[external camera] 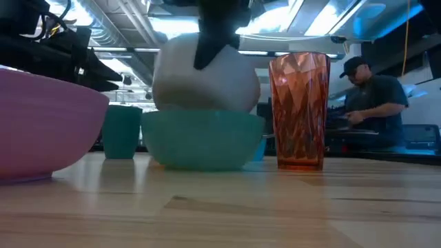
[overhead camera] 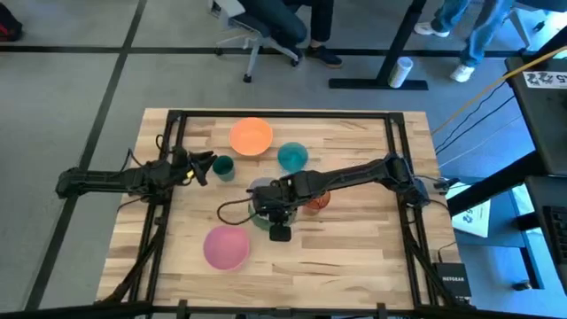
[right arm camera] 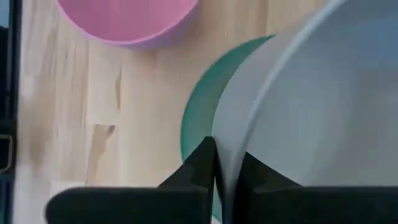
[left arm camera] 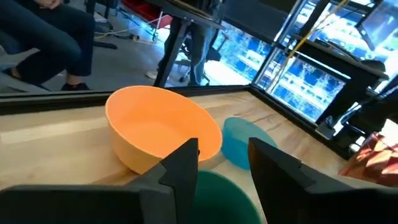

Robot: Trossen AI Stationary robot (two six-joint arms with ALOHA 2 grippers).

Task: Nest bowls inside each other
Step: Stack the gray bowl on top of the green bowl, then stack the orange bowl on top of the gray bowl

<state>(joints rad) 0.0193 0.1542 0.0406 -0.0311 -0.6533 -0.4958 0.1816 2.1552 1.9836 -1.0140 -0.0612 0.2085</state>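
1. right claw [right arm camera: 227, 171] is pinching the rim of the grey bowl [right arm camera: 317, 112], fingers clenched on the thin wall, near the middle of the worktop [overhead camera: 354, 239].
2. grey bowl is sitting tilted over the green bowl [external camera: 202, 138], lower edge apparently inside the green rim, not yet seated flat; low view shows it bulging well above that rim.
3. key relation: green bowl is lying directly under the held grey bowl, so the coming move looks like straight down plus levelling, no sideways travel needed.
4. left claw [left arm camera: 224, 162] is hanging released over the small dark-teal cup [overhead camera: 223, 166], orange bowl [left arm camera: 158, 134] just beyond it, blue bowl [overhead camera: 292, 157] further right.
5. pink bowl [overhead camera: 225, 247] is sitting apart at the front of the worktop; reddish-brown cup [external camera: 298, 110] is standing upright just beside the green bowl.
6. risk: releasing while the grey bowl is tilted could leave it cocked on the rim.
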